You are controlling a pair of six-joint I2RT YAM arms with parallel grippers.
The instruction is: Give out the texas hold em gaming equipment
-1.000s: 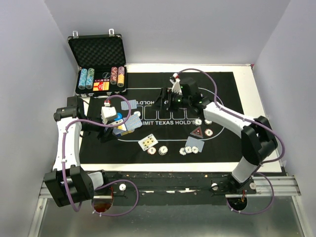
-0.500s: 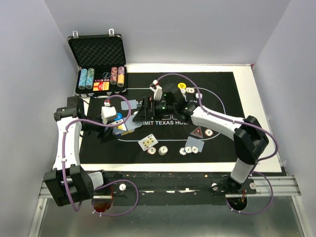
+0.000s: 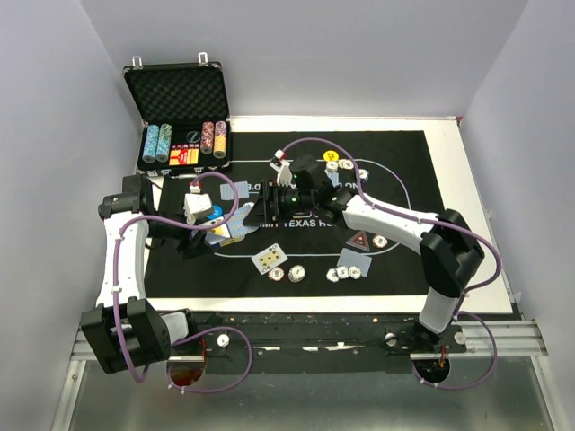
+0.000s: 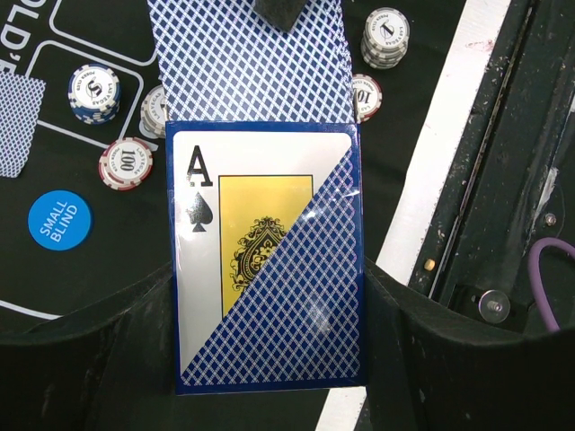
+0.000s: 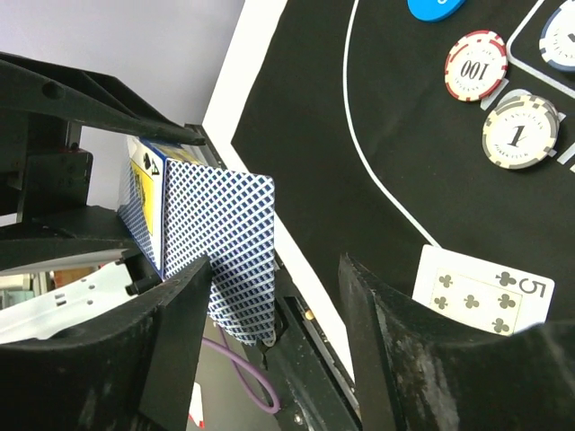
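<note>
My left gripper [image 4: 269,359] is shut on a blue card box [image 4: 269,260] printed with the ace of spades, held above the mat's left part [image 3: 226,230]. Blue-backed cards [image 4: 247,63] stick out of its far end. My right gripper [image 5: 278,305] is open at that end [image 3: 262,206]; the cards [image 5: 225,233] hang in the gap, close to its left finger [image 5: 180,341]. The blue "SMALL BLIND" button [image 4: 58,220] and chips [image 4: 126,162] lie on the mat below. A dark red triangular marker [image 3: 358,241], a yellow button [image 3: 331,155] and chips [image 3: 290,272] lie farther right.
The black mat [image 3: 404,269] covers the table. The open metal case [image 3: 182,117] with chip stacks stands at the far left. Face-up cards [image 3: 269,258], with a five of clubs [image 5: 485,292], and blue-backed cards [image 3: 349,260] lie near the front. The table's white edge [image 4: 431,153] runs beside my left gripper.
My right arm has swung left from the far middle of the mat to the cards sticking out of the box. My left arm and the box have stayed put.
</note>
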